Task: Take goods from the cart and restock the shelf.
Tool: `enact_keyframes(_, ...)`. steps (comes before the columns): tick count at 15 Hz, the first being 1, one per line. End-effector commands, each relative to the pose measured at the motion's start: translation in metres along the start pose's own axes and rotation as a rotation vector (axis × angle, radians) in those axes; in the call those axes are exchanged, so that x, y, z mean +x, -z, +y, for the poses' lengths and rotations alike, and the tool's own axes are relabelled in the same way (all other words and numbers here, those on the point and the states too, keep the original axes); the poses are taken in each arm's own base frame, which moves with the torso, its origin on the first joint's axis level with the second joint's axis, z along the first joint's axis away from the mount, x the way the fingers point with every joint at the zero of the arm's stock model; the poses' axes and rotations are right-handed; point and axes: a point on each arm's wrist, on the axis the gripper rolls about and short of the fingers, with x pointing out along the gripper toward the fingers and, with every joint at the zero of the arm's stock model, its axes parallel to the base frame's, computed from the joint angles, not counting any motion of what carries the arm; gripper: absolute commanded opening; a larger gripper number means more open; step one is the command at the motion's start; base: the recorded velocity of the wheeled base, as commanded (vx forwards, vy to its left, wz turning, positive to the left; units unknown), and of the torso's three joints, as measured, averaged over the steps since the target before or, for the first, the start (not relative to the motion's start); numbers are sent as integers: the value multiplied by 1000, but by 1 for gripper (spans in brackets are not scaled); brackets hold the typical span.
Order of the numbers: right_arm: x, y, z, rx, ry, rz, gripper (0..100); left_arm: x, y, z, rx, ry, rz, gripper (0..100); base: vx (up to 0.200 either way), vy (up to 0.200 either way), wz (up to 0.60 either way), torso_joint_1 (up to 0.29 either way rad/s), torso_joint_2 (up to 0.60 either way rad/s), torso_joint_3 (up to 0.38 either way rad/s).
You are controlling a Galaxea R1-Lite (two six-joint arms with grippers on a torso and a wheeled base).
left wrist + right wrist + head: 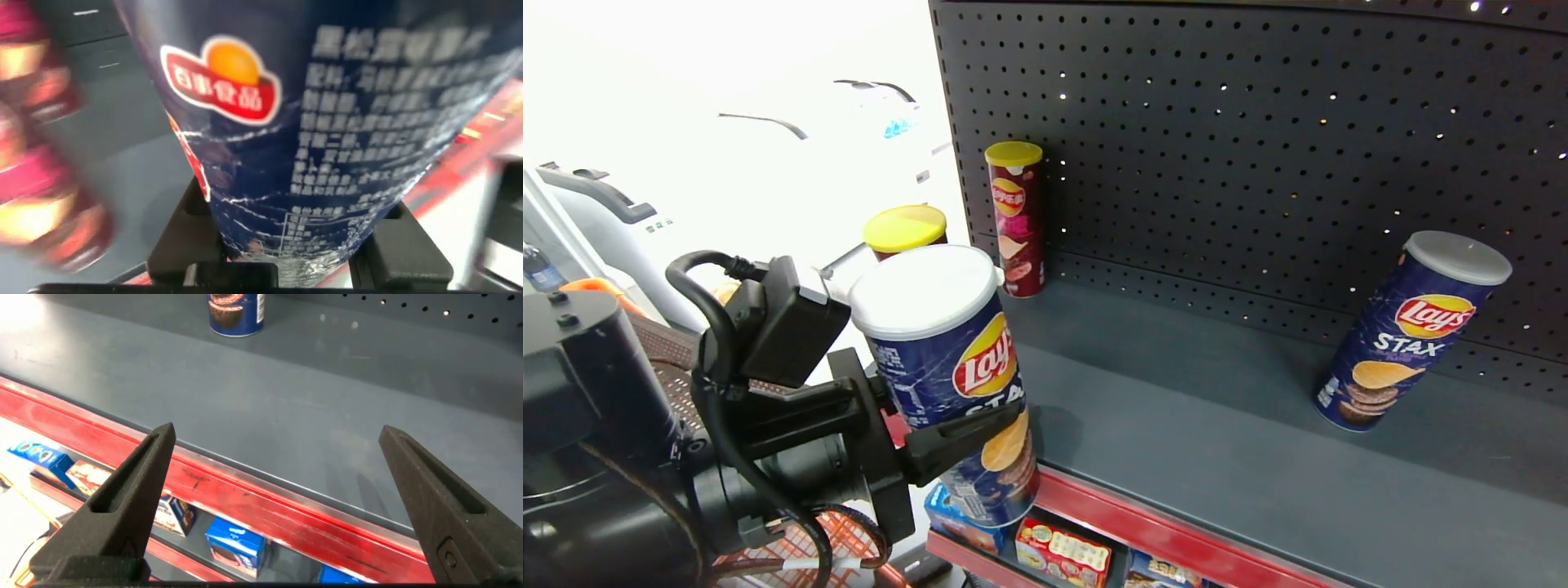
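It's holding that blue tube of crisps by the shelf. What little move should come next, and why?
Probably ease the blue can inward over the grey shelf board. The left gripper is shut on it, and its base hangs at the red front rail, not yet over the board. Bare board lies between the red can and the other blue can.

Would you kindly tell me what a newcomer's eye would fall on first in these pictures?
First, the blue chip can clamped in the left gripper, held at the front left end of the grey shelf. Next, a second blue can standing at the right by the pegboard, and a red can with a yellow lid at the back left.
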Motion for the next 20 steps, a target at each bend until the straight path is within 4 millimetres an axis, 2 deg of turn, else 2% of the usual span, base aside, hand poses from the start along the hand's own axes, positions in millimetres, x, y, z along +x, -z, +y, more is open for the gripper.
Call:
enact_keyframes(1, 0, 0, 0, 0, 0, 1, 100, 6, 2, 1, -3, 33, 12, 0, 0, 0, 0, 0, 0, 0)
enact_keyframes(5, 0, 0, 0, -2, -2, -1, 100, 13, -3, 4, 1, 34, 2, 0, 0, 0, 0, 0, 0, 0)
enact_keyframes(17, 0, 0, 0, -3, -2, -1, 100, 23, 6, 7, -9, 71, 35, 0, 0, 0, 0, 0, 0, 0)
enact_keyframes(20, 0, 0, 0, -3, -2, 1, 100, 24, 5, 8, -10, 73, 32, 0, 0, 0, -600, 4, 1, 4)
